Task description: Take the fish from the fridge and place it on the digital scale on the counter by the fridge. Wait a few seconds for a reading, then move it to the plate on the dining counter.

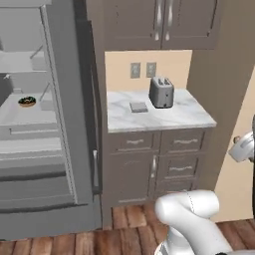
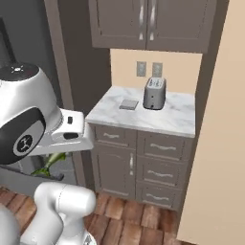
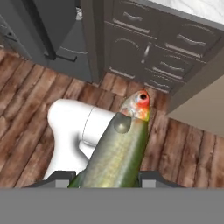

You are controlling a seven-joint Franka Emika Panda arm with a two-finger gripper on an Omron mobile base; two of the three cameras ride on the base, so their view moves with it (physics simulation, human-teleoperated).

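In the hand view my gripper [image 3: 107, 179] is shut on the fish [image 3: 120, 148], an olive-green body with an orange-red head that points away from the hand, above the wooden floor. In the right base view the fish's green end [image 2: 51, 161] pokes out below the white hand, left of the counter cabinet. The digital scale [image 1: 138, 106] [image 2: 128, 104] lies flat and bare on the marble counter [image 1: 189, 117] [image 2: 177, 119] beside the fridge [image 1: 74, 124], whose door stands open. The plate and the dining counter are out of view.
A silver toaster [image 1: 161, 92] [image 2: 154, 93] stands just right of the scale. A donut [image 1: 27, 101] sits on a fridge shelf. Upper cabinets [image 1: 159, 22] hang above the counter, drawers [image 3: 175, 65] run below it, and a beige wall [image 2: 220, 143] closes the right side.
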